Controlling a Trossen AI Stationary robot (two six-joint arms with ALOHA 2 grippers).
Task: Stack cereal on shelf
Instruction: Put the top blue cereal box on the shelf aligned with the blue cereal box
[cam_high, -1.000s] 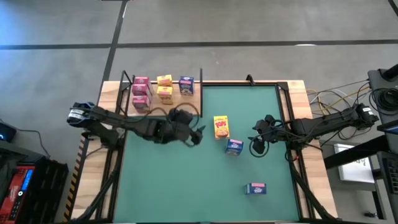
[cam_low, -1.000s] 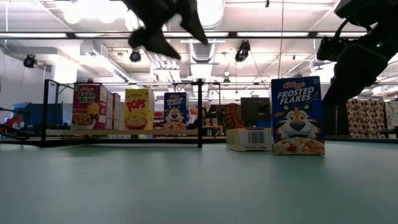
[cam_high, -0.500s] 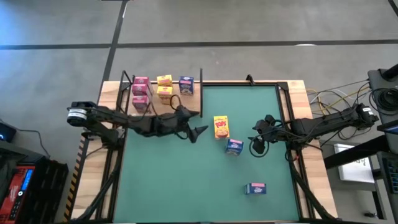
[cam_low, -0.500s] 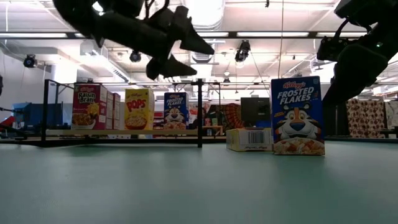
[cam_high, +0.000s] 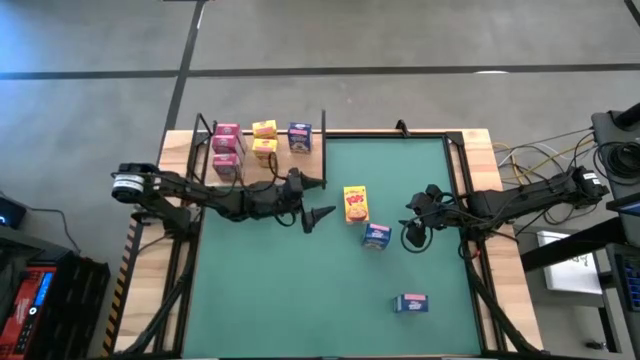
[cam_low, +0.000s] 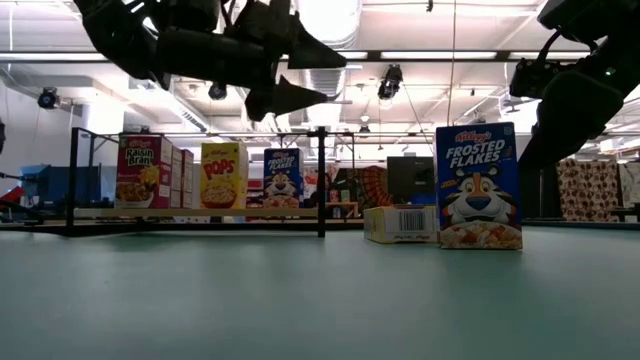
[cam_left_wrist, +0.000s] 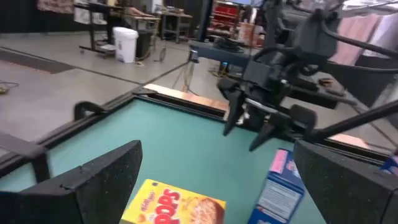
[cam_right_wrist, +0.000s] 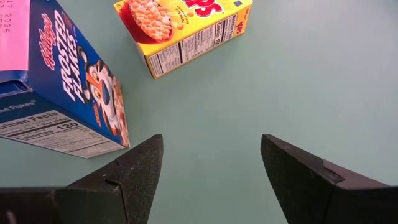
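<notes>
The cereal stands partly on the shelf at the far left: pink boxes, yellow ones and a blue one. On the green mat a yellow Pops box lies flat, a blue Frosted Flakes box stands upright, and another blue box stands near the front. My left gripper hangs open and level above the mat, just left of the Pops box. My right gripper is open, right of the blue box beside the Pops box, touching nothing.
Thin black posts rise at the shelf's corners. The mat's near half is bare green apart from the front blue box. Cables and equipment sit beyond the table's right edge.
My left gripper has sunk a little and tipped from slanting downward to level, its arm stretching out toward the yellow Pops box. It stays open. The boxes and my right arm have kept still.
</notes>
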